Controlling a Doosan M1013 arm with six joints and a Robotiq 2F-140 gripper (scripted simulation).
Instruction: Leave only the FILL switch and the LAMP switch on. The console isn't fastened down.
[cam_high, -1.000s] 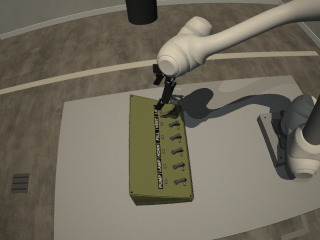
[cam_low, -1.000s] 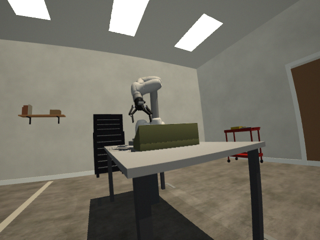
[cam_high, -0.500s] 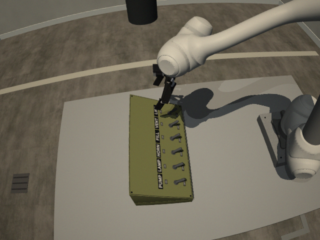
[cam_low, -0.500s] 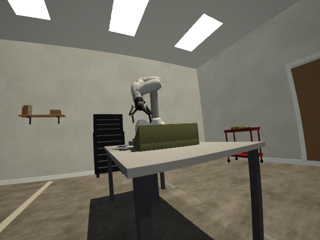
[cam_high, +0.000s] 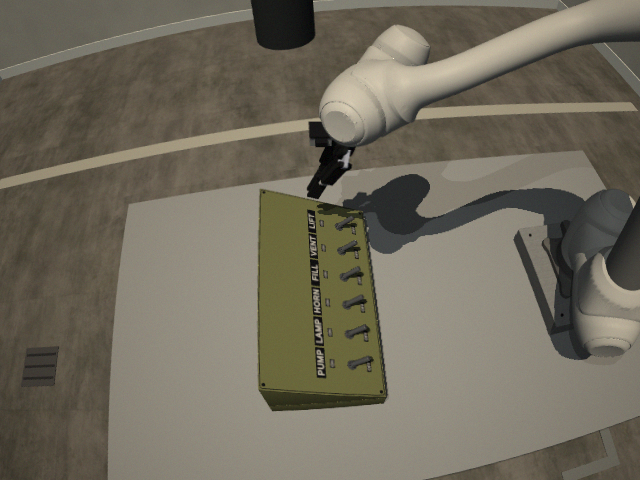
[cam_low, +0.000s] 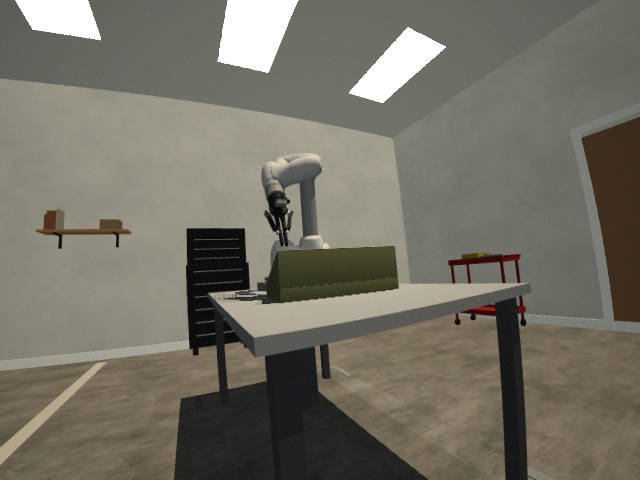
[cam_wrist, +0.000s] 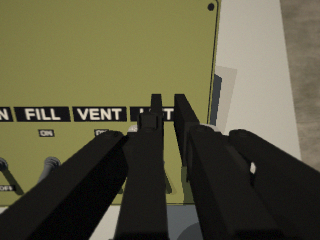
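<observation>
Table: pale grey top carrying the console and the arm's base plate; from the side, its dark legs show, which the overhead view hides.
Arm: cream-coloured, reaching from its base at the right across to the console's far end, throwing a dark shadow on the table.
Console: olive box lying skewed on the table; from above, six levers in a row; from the side, only its plain back face.
Labels: from above, LIFT, VENT, FILL, HORN, LAMP, PUMP; the wrist view reads only FILL and VENT, with LIFT mostly covered by the fingers.
FILL switch: third lever from the far end.
LAMP switch: fifth, second from the near end.
Switch positions: too small to tell on from off.
Gripper: black, fingers drawn nearly together on nothing, tips over the LIFT end of the console.
</observation>
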